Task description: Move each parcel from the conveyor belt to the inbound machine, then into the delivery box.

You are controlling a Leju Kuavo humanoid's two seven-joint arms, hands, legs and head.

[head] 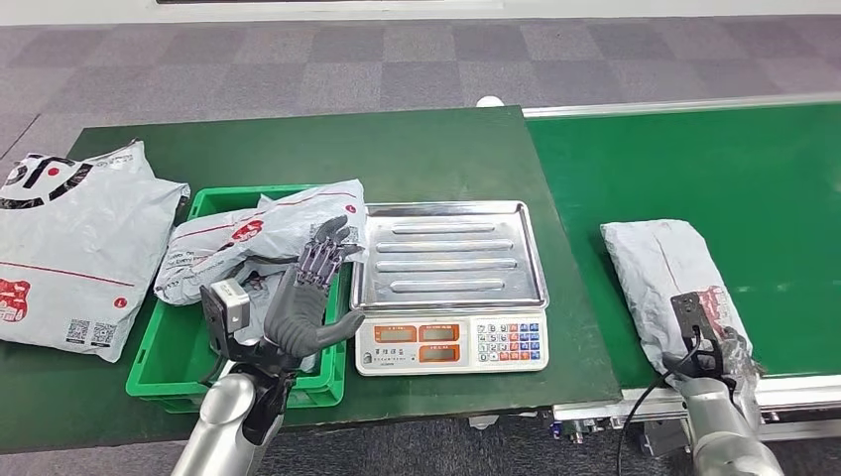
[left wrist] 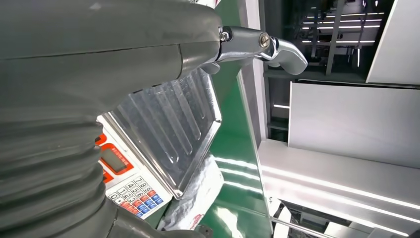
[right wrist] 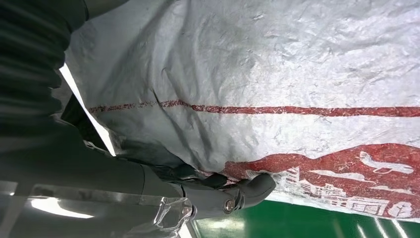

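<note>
Gripping the grey plastic mailer parcel point(head: 666, 278) on the green conveyor belt point(head: 754, 178), my right hand point(head: 709, 347) pinches its near end. My left hand point(head: 312, 288) hovers, fingers spread, above the green plastic crate point(head: 164, 362).

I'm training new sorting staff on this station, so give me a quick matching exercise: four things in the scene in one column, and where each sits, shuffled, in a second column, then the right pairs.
Things:
1. grey parcel with red print
2. scale
3. green crate
4. left hand

Places:
A. raised above the crate's right edge, holding nothing
B. on the dark green table, between the crate and the conveyor belt
C. on the table, left of the scale, with parcels in it
D. lying on the conveyor belt, right hand at its near end

Pairs: 1-D, 2-B, 3-C, 4-A
</note>
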